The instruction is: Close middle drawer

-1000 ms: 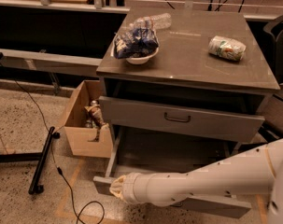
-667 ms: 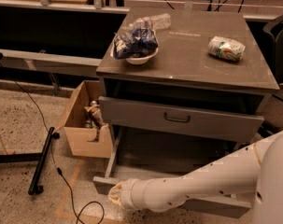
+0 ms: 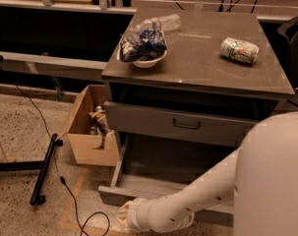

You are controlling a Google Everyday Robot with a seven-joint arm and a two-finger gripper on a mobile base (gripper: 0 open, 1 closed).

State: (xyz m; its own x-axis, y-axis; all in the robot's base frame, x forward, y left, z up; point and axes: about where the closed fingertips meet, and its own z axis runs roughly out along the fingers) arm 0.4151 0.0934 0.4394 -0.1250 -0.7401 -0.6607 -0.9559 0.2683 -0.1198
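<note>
The middle drawer (image 3: 149, 180) stands pulled far out at the bottom of the grey cabinet, showing its deep box and pale floor. Its front panel (image 3: 110, 195) shows at the left corner and below my forearm; the rest of the front and its handle are hidden behind my white arm. My gripper (image 3: 121, 220) is low at the bottom edge of the view, just in front of the left end of that drawer front. The drawer above it (image 3: 153, 122), with a dark bow handle (image 3: 186, 125), sticks out a little.
The cabinet top (image 3: 197, 65) carries a white bowl with a blue bag (image 3: 143, 47), a plastic bottle (image 3: 164, 22) and a crumpled packet (image 3: 239, 49). An open cardboard box (image 3: 87, 134) sits left of the cabinet. A black pole (image 3: 44, 167) and a cable (image 3: 70, 200) lie on the floor.
My arm has sunk lower and the gripper has dropped below and in front of the open drawer's front. The drawer stays pulled out.
</note>
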